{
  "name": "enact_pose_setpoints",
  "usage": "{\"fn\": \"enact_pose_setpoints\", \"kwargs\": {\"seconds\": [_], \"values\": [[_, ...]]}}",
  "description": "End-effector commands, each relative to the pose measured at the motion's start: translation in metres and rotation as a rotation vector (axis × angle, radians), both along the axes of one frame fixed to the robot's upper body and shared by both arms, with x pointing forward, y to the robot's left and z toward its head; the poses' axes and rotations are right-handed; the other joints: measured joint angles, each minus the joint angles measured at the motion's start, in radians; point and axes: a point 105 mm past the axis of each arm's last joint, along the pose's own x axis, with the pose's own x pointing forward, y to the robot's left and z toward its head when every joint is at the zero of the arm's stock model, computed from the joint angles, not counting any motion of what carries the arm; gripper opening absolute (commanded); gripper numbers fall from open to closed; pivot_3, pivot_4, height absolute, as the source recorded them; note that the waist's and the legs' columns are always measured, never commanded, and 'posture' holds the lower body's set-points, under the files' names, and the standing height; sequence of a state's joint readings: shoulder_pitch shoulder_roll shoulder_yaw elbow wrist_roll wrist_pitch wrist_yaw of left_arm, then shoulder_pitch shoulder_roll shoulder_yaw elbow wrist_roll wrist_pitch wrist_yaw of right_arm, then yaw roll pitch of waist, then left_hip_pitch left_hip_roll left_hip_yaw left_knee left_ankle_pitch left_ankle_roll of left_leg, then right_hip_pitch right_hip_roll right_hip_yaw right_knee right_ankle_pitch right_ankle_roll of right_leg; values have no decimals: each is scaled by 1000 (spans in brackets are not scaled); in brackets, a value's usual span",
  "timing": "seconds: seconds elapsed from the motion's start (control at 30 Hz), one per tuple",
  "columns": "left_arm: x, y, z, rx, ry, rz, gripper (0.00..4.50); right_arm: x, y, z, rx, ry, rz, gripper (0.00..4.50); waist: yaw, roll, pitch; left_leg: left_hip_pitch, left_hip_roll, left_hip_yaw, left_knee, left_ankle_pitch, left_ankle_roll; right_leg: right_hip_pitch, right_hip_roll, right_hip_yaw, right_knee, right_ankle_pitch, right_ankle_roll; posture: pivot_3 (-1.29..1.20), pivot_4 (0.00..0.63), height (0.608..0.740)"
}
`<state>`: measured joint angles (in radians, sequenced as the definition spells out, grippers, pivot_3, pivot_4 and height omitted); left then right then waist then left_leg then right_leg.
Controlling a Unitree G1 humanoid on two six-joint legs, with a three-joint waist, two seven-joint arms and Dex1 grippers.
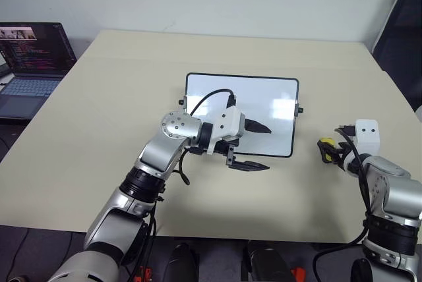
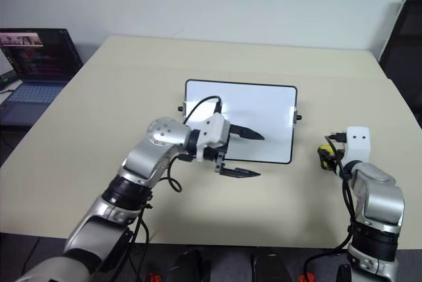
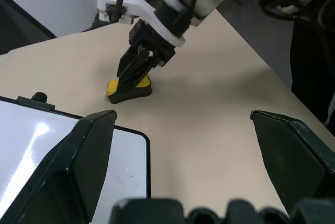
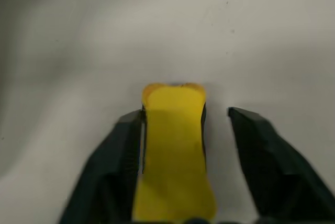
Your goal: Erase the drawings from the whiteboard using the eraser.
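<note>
Resting between pincer (image 4: pixel 183 130) fingers: eraser (image 4: pixel 172 150).

Glossy whiteboard (image 1: pixel 264 107) (reflective), matt beige table (image 1: pixel 132 84), smooth yellow eraser (image 4: pixel 174 150)

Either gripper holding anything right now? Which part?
Nothing held. The right gripper is open around the eraser, with a gap at one finger; the eraser rests on the table. The left gripper is open and empty, over the whiteboard's near edge.

Yellow eraser (image 4: pixel 174 150) (black underside), glossy white black-framed whiteboard (image 1: pixel 264 101), beige table (image 1: pixel 132 84).
</note>
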<state>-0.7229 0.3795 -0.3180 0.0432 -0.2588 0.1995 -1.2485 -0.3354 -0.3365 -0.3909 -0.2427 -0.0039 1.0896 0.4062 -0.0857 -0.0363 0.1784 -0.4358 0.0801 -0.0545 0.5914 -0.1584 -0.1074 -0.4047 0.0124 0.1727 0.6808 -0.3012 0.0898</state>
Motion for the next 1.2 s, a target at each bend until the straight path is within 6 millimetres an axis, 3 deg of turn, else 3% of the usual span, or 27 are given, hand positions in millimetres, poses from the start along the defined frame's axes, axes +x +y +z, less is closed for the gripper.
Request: {"fn": "enact_pose_setpoints", "kwargs": {"seconds": [0.03,0.07,0.2,0.33,0.43,0.57,0.67,0.8,0.87,1.03,1.2], "values": [[0,9,9,-28,-19,34,4500,7,-2,14,-10,-72,9,4170,-1,0,0,0,0,0,0,0,0,0,0,0,0,0,0,0,150,740],[1,11,7,-23,-16,47,4500,8,-2,15,-14,-79,15,4490,-1,1,0,0,0,0,0,0,0,0,0,0,0,0,0,0,150,740],[10,36,8,-57,39,166,4500,5,1,43,-24,-225,21,4490,-2,3,1,0,0,0,0,0,0,0,0,0,0,0,0,0,150,740],[26,85,12,-143,84,430,4500,-26,31,63,-32,-368,113,4490,-1,4,1,0,0,-1,-2,0,0,0,0,-1,0,-1,0,0,150,740],[32,121,17,-264,112,674,4500,-54,53,50,-6,-420,106,4490,1,4,1,0,1,-3,-3,0,0,0,0,-3,0,-2,-1,0,150,740],[29,150,14,-421,113,942,4500,-72,56,26,-123,-522,18,4490,2,4,1,-1,1,-2,-3,-1,-1,0,-1,-3,0,-4,-1,0,150,740],[25,174,-5,-494,92,1213,4500,-81,59,7,-6,-564,-20,4490,2,3,0,0,0,0,1,-1,-2,1,-2,-2,-1,-4,-4,0,150,740],[10,188,-30,-451,110,1341,4500,-80,55,-7,84,-591,-63,4490,-1,1,-1,6,0,0,2,0,-1,6,-2,-1,0,-2,-8,0,150,740],[5,194,-33,-440,108,1364,4500,-78,46,-12,77,-576,-50,4490,-2,1,-1,6,0,0,2,0,-1,5,-2,-1,0,-1,-9,0,150,740],[-1,193,-45,-430,119,1419,4500,-78,22,-4,8,-559,-45,4490,3,0,-2,5,-1,1,3,0,0,1,-2,1,-1,-1,-9,0,150,740],[-5,186,-61,-426,183,1436,4500,-86,12,-4,-44,-502,-59,4490,3,0,-3,3,0,1,0,0,0,2,-2,1,-1,-3,-9,0,150,740]]}}
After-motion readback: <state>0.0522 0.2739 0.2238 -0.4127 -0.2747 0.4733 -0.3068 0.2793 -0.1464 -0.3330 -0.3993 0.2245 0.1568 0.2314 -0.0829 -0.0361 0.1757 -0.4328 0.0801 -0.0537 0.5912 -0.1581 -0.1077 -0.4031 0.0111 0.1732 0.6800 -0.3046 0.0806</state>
